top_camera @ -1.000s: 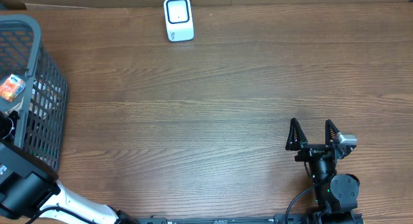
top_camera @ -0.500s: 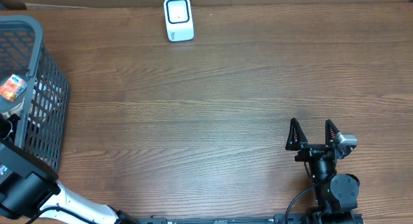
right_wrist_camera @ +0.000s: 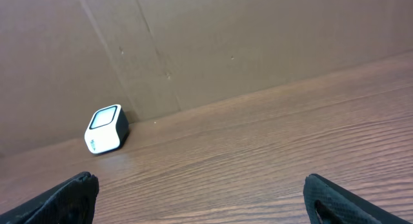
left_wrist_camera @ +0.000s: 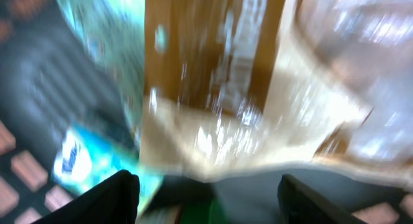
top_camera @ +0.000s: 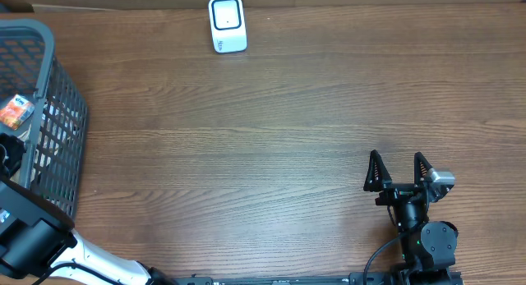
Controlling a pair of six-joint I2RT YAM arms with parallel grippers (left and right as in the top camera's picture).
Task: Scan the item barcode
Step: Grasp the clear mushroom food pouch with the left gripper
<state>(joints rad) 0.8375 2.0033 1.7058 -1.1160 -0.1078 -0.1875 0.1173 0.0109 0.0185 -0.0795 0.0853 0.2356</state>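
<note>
The left gripper [left_wrist_camera: 206, 185] is down in the one basket [top_camera: 57, 104] at the table's [top_camera: 288, 137] left edge. A tan packet [left_wrist_camera: 213, 101] fills the blurred view between its two fingers [left_wrist_camera: 113, 198], with a teal packet [left_wrist_camera: 77, 156] beside it, and I cannot tell whether it grips. The right gripper [top_camera: 399, 168] sits with jaws wide and empty over the near right, and one white scanner [top_camera: 228, 24] stands at the far edge, well apart from both grippers, while one orange packet [top_camera: 15, 111] shows in the basket from above.
</note>
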